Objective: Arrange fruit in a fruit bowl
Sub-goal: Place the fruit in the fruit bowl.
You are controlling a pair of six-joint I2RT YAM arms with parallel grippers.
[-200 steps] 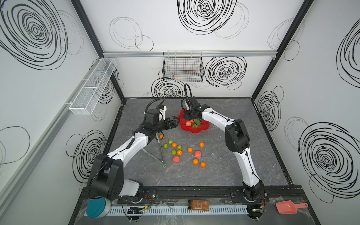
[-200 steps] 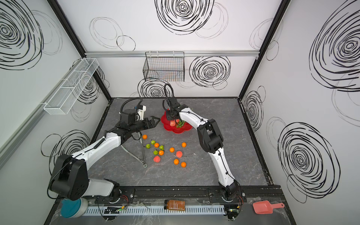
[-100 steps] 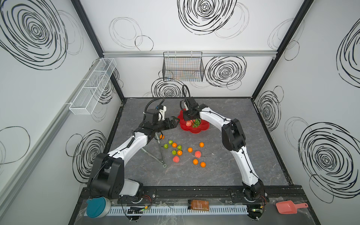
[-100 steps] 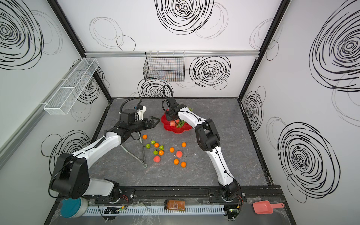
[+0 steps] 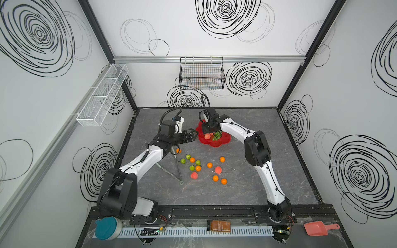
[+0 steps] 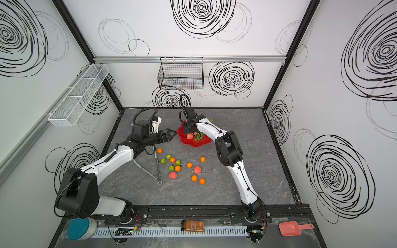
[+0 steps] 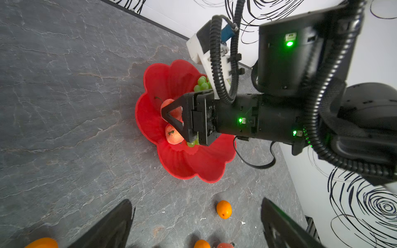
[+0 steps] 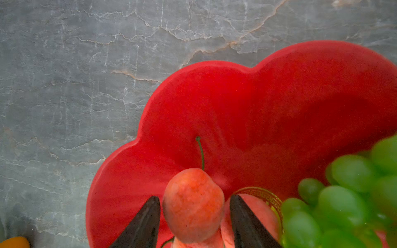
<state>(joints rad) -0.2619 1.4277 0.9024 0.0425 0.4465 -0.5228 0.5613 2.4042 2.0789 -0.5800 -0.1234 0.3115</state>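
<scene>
The red scalloped fruit bowl [image 5: 223,142] [image 8: 236,107] sits at the back middle of the table. It holds green grapes [image 8: 343,193] and three peaches. My right gripper [image 8: 194,197] [image 5: 209,131] hangs low over the bowl, open. One peach [image 8: 193,204] rests between its fingers with a thin gap on each side, leaning on another peach [image 7: 174,137]. My left gripper [image 7: 196,200] [image 5: 194,135] hovers open and empty just left of the bowl. Loose fruit lies in front of the bowl: tangerines [image 5: 222,159], peaches [image 5: 218,170] and green pears [image 5: 183,161].
Metal tongs [image 5: 178,169] lie left of the loose fruit, under my left arm. A black wire basket [image 5: 202,74] hangs on the back wall and a white mesh shelf [image 5: 101,96] on the left wall. A pink scoop [image 5: 318,228], a jar [image 5: 218,226] and a teal-lidded tub [image 5: 107,227] sit on the front rail.
My right gripper's jaws have spread apart around the peach in the bowl, and its elbow has shifted left. My left arm has hardly moved.
</scene>
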